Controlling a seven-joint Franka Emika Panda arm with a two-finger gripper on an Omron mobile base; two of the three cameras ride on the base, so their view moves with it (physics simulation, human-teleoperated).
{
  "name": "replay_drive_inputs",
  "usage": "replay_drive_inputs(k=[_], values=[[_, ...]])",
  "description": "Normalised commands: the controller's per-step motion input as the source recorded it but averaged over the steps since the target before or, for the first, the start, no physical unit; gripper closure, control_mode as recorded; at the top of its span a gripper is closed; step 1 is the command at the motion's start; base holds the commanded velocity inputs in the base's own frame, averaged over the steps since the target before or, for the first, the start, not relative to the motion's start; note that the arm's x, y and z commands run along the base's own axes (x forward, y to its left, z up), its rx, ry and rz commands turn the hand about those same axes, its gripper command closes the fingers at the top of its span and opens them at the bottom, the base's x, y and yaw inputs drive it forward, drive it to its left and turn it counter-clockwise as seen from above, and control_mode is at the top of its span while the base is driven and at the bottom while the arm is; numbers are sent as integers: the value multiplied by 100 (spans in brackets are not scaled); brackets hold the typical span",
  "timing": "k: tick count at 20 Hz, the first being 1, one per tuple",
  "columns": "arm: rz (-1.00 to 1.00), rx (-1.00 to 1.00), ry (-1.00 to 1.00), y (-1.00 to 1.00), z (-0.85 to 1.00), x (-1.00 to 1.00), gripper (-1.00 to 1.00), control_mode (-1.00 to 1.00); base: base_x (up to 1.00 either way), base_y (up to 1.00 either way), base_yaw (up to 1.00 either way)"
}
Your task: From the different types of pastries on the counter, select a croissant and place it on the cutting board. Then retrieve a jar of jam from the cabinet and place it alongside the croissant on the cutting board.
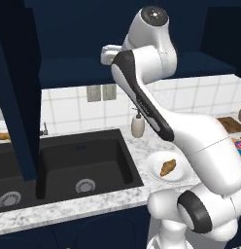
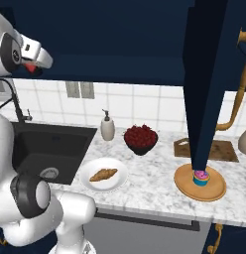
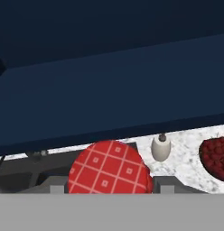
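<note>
Jam jar in hand; croissant not yet moved.
Jaws clamped on jar of jam (image 3: 110,168), gripper (image 2: 31,65) up at cabinet (image 2: 110,34). Croissant (image 2: 103,174) on plate (image 2: 88,183); cutting board (image 2: 224,150), three o'clock, bare.

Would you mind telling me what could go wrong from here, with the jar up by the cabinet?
The croissant still lies on the white plate, not the cutting board, so that step may be missed. The gripper holds the jar of jam high over the sink; a slip could drop it in.
</note>
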Motion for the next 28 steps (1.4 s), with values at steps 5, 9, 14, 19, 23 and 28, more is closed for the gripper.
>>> replay_drive_inputs(k=[5, 9, 14, 19, 23, 28], values=[[0, 0, -14, -10, -17, -100, 100, -100, 0, 0, 0], [0, 0, -2, -15, -46, -94, 100, -100, 0, 0, 0], [0, 0, 7, -19, -44, -63, 100, -100, 0, 0, 0], [-1, -1, 4, -14, -69, 0, 100, -100, 0, 0, 0], [-8, -4, 2, -36, -67, 0, 100, -100, 0, 0, 0], [-9, -1, 0, -41, -51, 0, 100, -100, 0, 0, 0]])
